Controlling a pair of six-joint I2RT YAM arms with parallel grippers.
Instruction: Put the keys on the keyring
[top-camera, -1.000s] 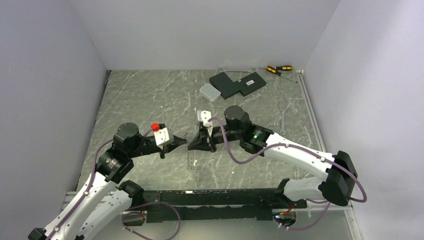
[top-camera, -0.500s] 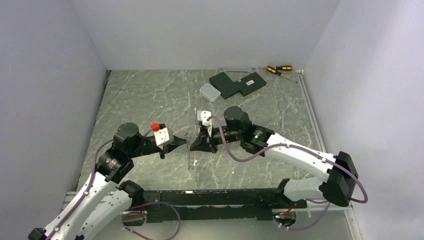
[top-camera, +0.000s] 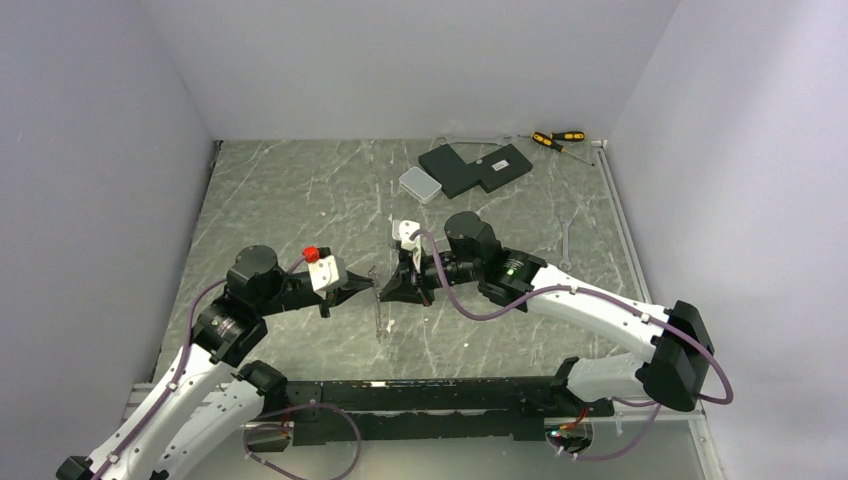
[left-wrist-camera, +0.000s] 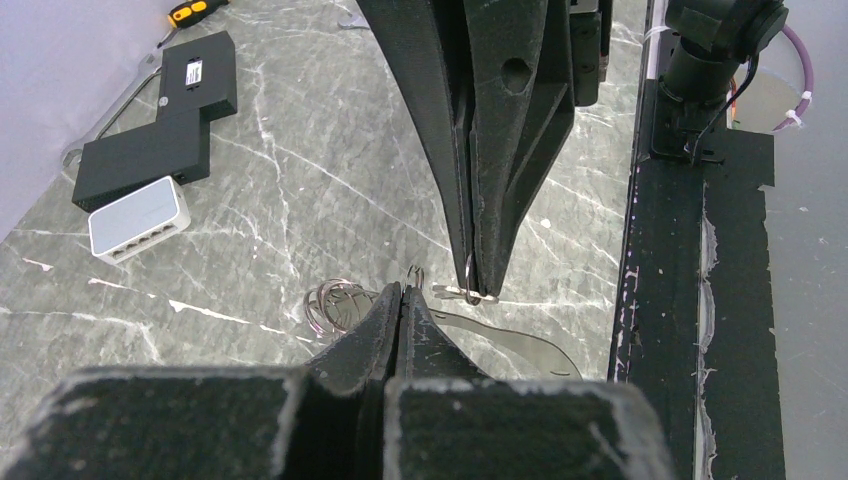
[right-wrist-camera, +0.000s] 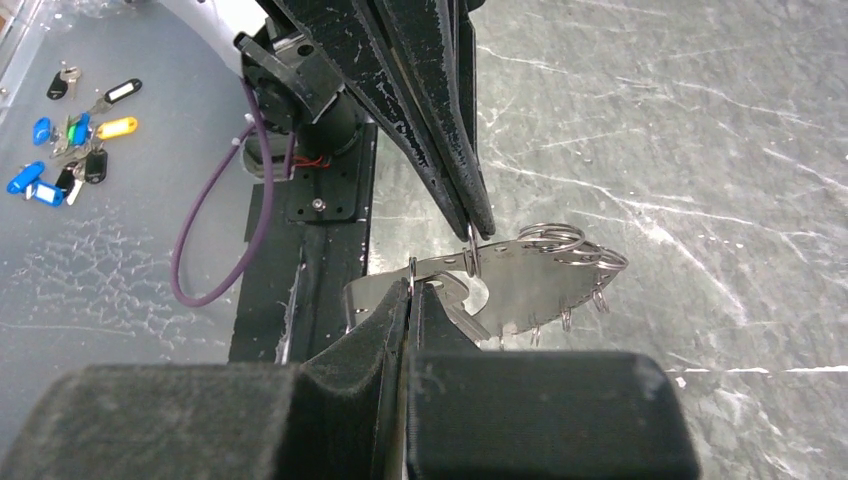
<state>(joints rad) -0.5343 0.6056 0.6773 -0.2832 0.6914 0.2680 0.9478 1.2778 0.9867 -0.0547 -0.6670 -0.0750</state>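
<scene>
My left gripper (top-camera: 368, 288) and right gripper (top-camera: 382, 291) meet tip to tip above the table's middle. Between them hangs a flat silvery metal piece (right-wrist-camera: 525, 285) with several small rings along its edge. Thin wire loops, the keyring (right-wrist-camera: 553, 237), sit at its far end and also show in the left wrist view (left-wrist-camera: 335, 302). My left gripper (left-wrist-camera: 403, 290) is shut on a small ring (left-wrist-camera: 415, 272) of this bundle. My right gripper (right-wrist-camera: 412, 288) is shut on another small ring (right-wrist-camera: 411, 268). I cannot tell single keys apart.
A white box (top-camera: 420, 184), black blocks (top-camera: 475, 167) and two screwdrivers (top-camera: 557, 138) lie at the back. A thin wrench (top-camera: 566, 245) lies at the right. The black rail (top-camera: 430, 405) runs along the near edge. Coloured key tags (right-wrist-camera: 60, 150) lie beyond it.
My right wrist has shifted slightly back and left. The bundle under the fingertips, which dangled loosely, now hangs straighter. Both grippers stay shut.
</scene>
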